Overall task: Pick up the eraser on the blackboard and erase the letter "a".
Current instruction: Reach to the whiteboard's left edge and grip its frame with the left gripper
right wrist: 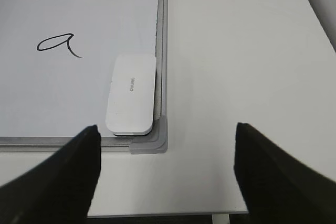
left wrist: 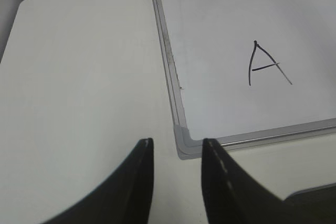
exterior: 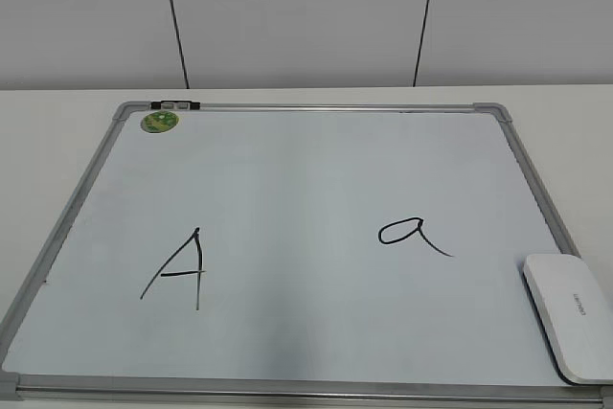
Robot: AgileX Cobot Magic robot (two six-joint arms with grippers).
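Observation:
The blackboard [exterior: 287, 170] is a white dry-erase board with a silver frame, lying flat on the table. The letter "a" [exterior: 410, 235] is drawn right of centre; it also shows in the right wrist view [right wrist: 56, 43]. The eraser [exterior: 569, 315] is a white rounded block lying in the board's near right corner, also in the right wrist view [right wrist: 131, 93]. My right gripper [right wrist: 167, 153] is open and empty, near the table's front edge, in front of that corner. My left gripper [left wrist: 177, 153] is open and empty beside the board's near left corner [left wrist: 185, 142]. Neither gripper shows in the exterior view.
A large capital "A" [exterior: 178, 267] is drawn on the board's left half, also in the left wrist view [left wrist: 265, 64]. A round green sticker [exterior: 160, 122] and a small clip [exterior: 175, 103] sit at the board's far left corner. White table [right wrist: 236, 51] surrounds the board.

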